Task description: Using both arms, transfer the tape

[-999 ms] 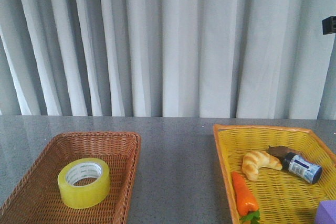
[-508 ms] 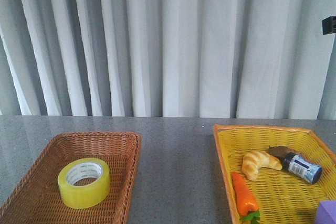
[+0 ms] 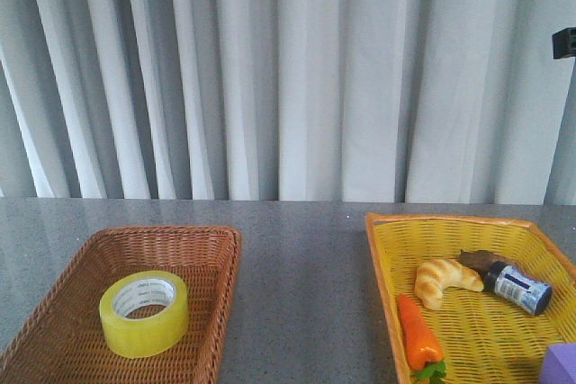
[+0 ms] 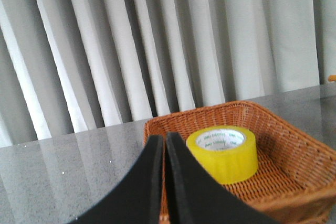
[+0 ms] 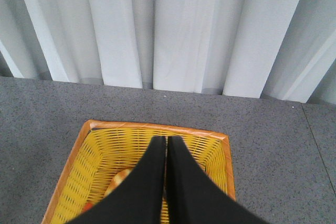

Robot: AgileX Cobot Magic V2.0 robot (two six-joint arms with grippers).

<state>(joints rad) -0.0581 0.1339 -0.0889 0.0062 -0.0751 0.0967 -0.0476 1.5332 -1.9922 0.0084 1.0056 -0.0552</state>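
The tape (image 3: 144,312) is a yellow-green roll with a white printed core, lying flat in the brown wicker basket (image 3: 216,249) at the front left. It also shows in the left wrist view (image 4: 226,153), inside the same basket (image 4: 283,140). My left gripper (image 4: 165,139) is shut and empty, its tips short of the tape and beside it. My right gripper (image 5: 166,141) is shut and empty above the yellow basket (image 5: 94,145). Neither arm shows in the front view.
The yellow basket (image 3: 387,267) at the front right holds a croissant (image 3: 441,281), a carrot (image 3: 418,334), a small dark bottle (image 3: 517,287) and a purple block (image 3: 562,368). Grey tabletop (image 3: 301,276) lies between the baskets. White curtains hang behind.
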